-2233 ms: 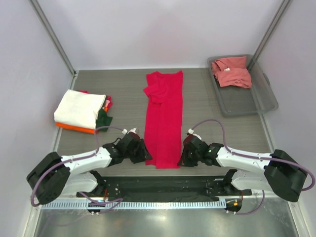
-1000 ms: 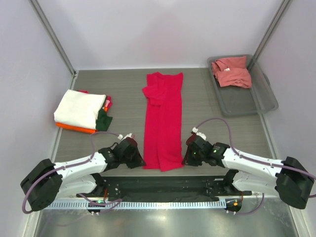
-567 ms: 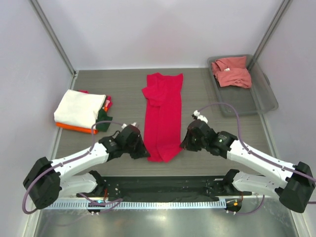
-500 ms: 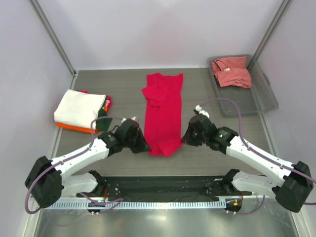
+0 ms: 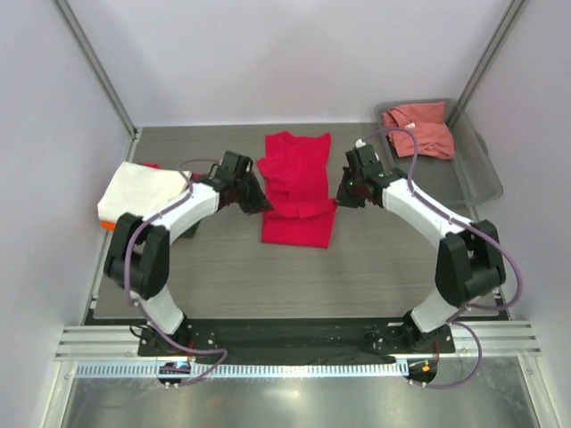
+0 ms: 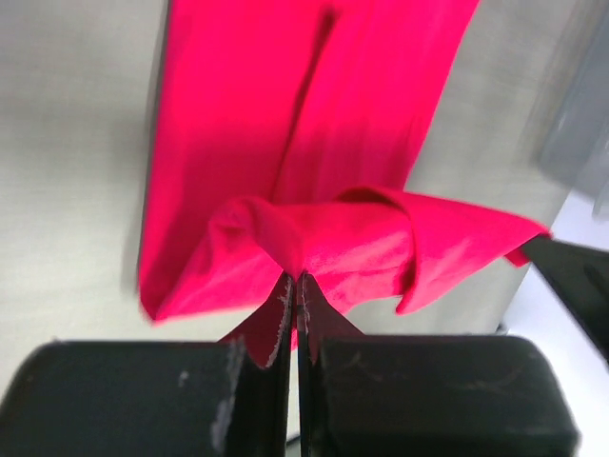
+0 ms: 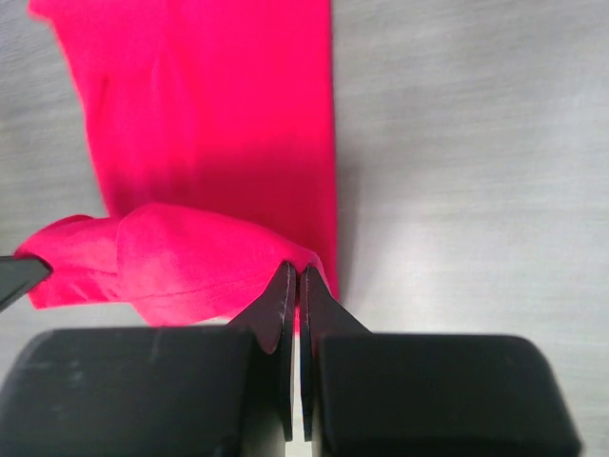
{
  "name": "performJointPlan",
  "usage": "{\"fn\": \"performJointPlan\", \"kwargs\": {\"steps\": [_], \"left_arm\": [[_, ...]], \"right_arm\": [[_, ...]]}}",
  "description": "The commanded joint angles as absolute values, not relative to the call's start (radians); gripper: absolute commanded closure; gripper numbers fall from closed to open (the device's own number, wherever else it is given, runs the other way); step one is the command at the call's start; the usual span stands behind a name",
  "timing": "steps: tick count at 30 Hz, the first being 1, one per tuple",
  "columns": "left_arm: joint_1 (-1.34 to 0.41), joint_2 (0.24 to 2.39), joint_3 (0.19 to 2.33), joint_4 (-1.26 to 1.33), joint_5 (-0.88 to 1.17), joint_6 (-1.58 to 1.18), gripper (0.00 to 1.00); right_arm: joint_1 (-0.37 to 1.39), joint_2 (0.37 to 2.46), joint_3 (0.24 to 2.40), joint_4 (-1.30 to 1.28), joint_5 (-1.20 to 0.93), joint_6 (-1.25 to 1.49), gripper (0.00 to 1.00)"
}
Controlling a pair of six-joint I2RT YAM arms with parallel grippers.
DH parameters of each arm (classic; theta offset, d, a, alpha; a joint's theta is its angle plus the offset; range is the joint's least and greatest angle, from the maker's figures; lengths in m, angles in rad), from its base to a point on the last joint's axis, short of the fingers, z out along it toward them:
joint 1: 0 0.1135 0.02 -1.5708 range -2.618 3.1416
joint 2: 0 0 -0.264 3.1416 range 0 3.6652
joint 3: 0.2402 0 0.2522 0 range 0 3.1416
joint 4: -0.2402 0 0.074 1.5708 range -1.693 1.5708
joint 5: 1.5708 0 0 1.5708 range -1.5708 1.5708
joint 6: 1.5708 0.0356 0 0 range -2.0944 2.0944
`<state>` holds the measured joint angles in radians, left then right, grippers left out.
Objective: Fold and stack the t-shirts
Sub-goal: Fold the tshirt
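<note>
The red shirt (image 5: 297, 192) is soft matte cloth, a long strip in the middle of the grey wood-grain table (image 5: 268, 276). Its near part is doubled back over the rest, making a puffy, wrinkled fold. The left gripper (image 5: 256, 201) is at the fold's left corner. In the left wrist view its black jaws are closed to a sliver, pinching a bunched peak of the cloth. The right gripper (image 5: 343, 193) is at the fold's right corner, its jaws likewise pressed nearly together on the red hem.

Well to the right of the red shirt is a translucent grey plastic tray (image 5: 464, 183), rectangular with rounded corners. It holds a crumpled pink shirt (image 5: 419, 129) at its far end. To the left of the red shirt is a squared stack, with a cream shirt (image 5: 138, 187) on top and an orange edge (image 5: 106, 225) beneath.
</note>
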<state>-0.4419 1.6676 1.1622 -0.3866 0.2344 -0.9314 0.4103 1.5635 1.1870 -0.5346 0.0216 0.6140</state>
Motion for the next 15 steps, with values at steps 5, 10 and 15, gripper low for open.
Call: {"fn": "performJointPlan", "kwargs": {"steps": [5,10,15], "left_arm": [[-0.414,1.865,1.429,-0.413,0.216,-0.887,1.00],[-0.394,1.922,1.492,-0.411,0.190,-0.907,1.00],[-0.371,1.947,1.497,-0.420,0.186,-0.928,1.00]], "right_arm": [[0.361,1.749,1.393,-0.466,-0.040,0.548,0.99],[0.350,1.854,1.482,-0.462,-0.066,0.543,0.99],[0.344,1.910,1.529,-0.449,-0.075,0.551,0.99]]}}
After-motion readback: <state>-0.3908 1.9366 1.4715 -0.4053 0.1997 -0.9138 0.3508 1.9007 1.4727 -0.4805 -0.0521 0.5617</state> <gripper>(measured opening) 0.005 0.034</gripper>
